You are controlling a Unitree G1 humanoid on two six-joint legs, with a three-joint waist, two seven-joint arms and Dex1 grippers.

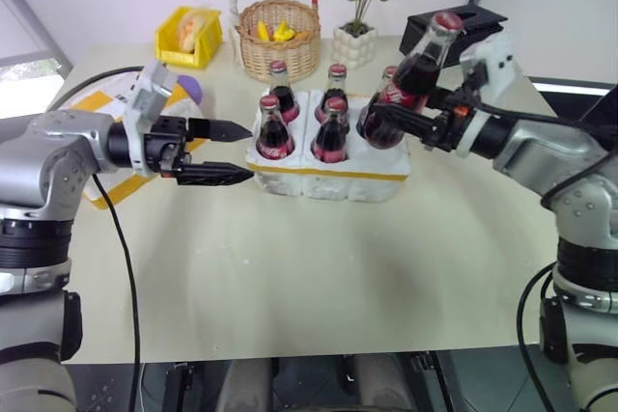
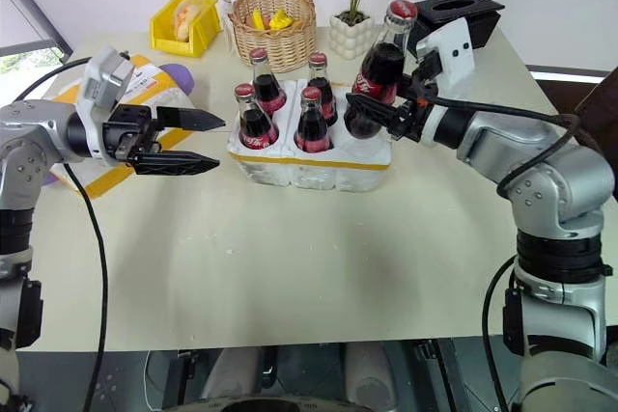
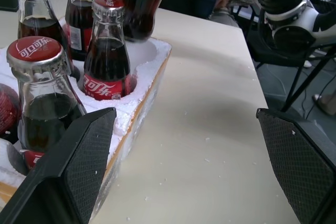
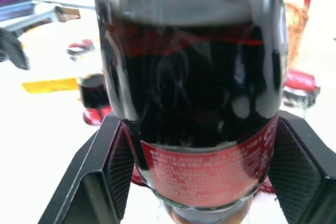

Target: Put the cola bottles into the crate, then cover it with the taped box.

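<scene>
Beige worktop (image 1: 319,267) is occupied at its middle by the crate (image 1: 333,178), in which five cola bottles (image 1: 273,129) are seated. A tilted sixth bottle (image 1: 415,74) is pinched by the right gripper (image 1: 401,115) over the crate's right end. The left gripper (image 1: 227,151), jaws spread, is held just left of the crate. A wicker basket (image 1: 278,38), yellow bin (image 1: 188,36) and potted plant (image 1: 359,41) are ranged along the far edge.

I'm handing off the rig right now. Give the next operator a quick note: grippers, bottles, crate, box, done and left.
Right gripper: shut on a cola bottle, tilted over the crate's front right hole.
Left gripper: open, empty, beside the crate's left end.
Done: five bottles stand in the crate; the fifth's cap shows behind the held bottle.
Left: seat the held bottle, then cover the crate with the taped box, which lies behind the left arm.
</scene>
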